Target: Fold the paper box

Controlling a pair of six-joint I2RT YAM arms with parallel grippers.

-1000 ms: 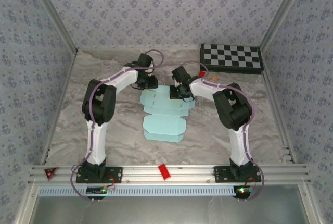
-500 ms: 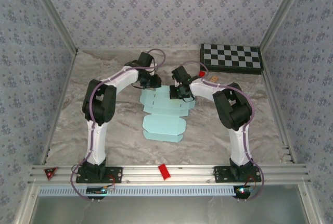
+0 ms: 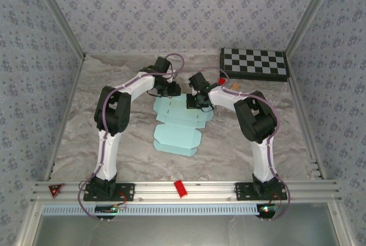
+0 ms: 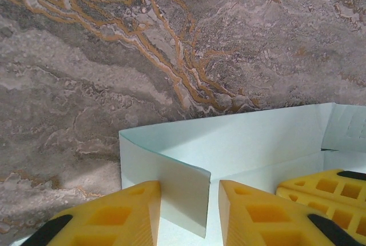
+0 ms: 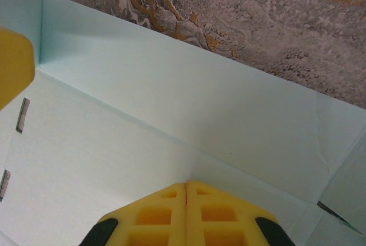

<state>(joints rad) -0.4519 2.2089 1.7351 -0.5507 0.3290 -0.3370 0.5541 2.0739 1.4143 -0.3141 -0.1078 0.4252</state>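
Note:
The paper box (image 3: 177, 126) is a pale blue die-cut sheet lying mostly flat mid-table. My left gripper (image 3: 173, 90) is at its far left corner. In the left wrist view the left gripper (image 4: 189, 187) is open, and a raised side flap (image 4: 174, 183) stands between its jaws, against the left finger and clear of the right one. My right gripper (image 3: 194, 104) is shut. Its joined tips (image 5: 186, 184) press down on the sheet at the crease below the raised far panel (image 5: 189, 91). The right gripper's yellow fingers (image 4: 323, 186) also show in the left wrist view.
A black-and-white checkerboard (image 3: 254, 63) lies at the back right. A small red piece (image 3: 180, 188) sits on the front rail, and a small tan item (image 3: 235, 87) lies beside the right arm. Patterned walls enclose the marbled table (image 3: 103, 86).
My left gripper has moved right, to the sheet's far left corner. The near end of the sheet has swung slightly left. The right gripper has stayed in place, shut.

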